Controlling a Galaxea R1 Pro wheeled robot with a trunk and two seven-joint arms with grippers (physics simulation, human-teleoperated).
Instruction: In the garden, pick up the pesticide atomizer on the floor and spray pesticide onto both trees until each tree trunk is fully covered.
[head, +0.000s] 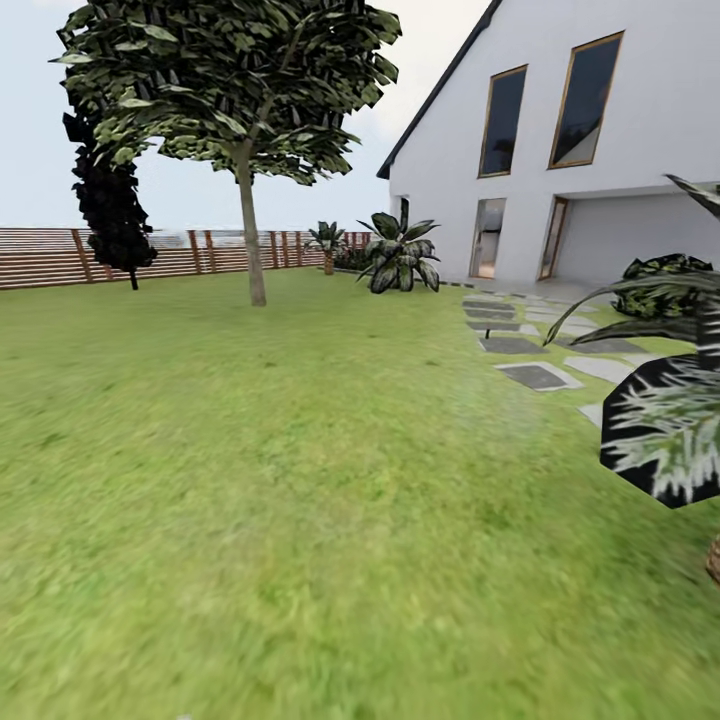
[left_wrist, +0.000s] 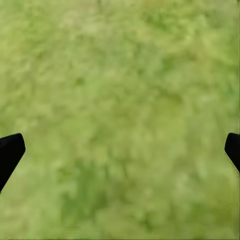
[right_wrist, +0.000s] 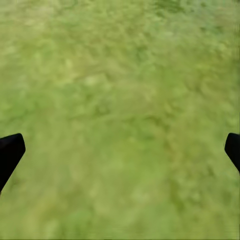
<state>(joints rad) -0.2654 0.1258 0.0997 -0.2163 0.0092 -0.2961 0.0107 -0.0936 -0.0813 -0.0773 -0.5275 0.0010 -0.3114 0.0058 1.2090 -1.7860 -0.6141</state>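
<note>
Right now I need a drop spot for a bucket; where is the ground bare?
The lawn lies open between the tree, the fence and the stepping stones. Crowded at right, by the spiky plant.

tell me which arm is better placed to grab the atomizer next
Neither, as far as I can tell. Left gripper and right gripper both hang open over bare grass, jaws spread wide. The robot likely has to drive on first.

blurry grass floor (left_wrist: 120, 100), left gripper (left_wrist: 120, 150) jaws apart
</note>
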